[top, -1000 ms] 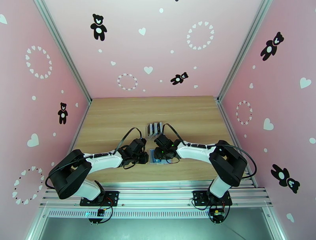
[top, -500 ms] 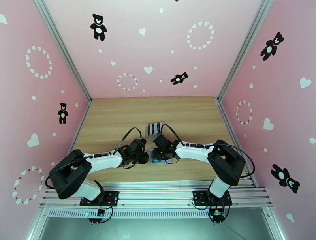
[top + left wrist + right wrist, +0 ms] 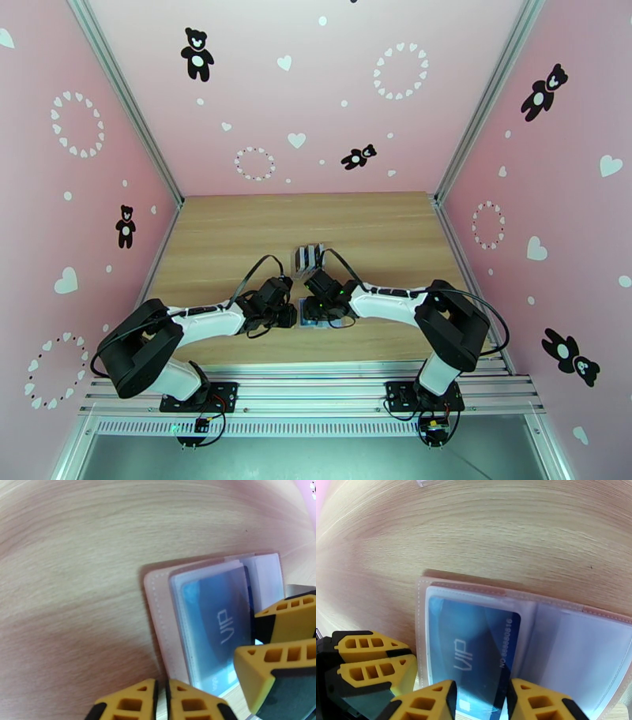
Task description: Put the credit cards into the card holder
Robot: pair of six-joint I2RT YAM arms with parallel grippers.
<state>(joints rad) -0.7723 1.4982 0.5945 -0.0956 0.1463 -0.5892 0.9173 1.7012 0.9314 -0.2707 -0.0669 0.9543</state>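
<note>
— Where does the card holder (image 3: 482, 598) lie?

— Open and flat on the wooden table (image 3: 513, 527), its tan-pink stitched cover showing as a border around clear plastic sleeves.

— And the credit card (image 3: 474, 653)?

— A blue one marked "VIP" with a printed number sits partway in the sleeve over the holder's left half. The right-hand sleeve looks pale and blurred.

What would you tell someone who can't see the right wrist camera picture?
The right hand's fingers are apart over the near end of a blue VIP credit card, which lies partly inside a clear sleeve of the open tan-pink card holder on the wooden table. The left hand sits shut at the holder's left edge.
</note>
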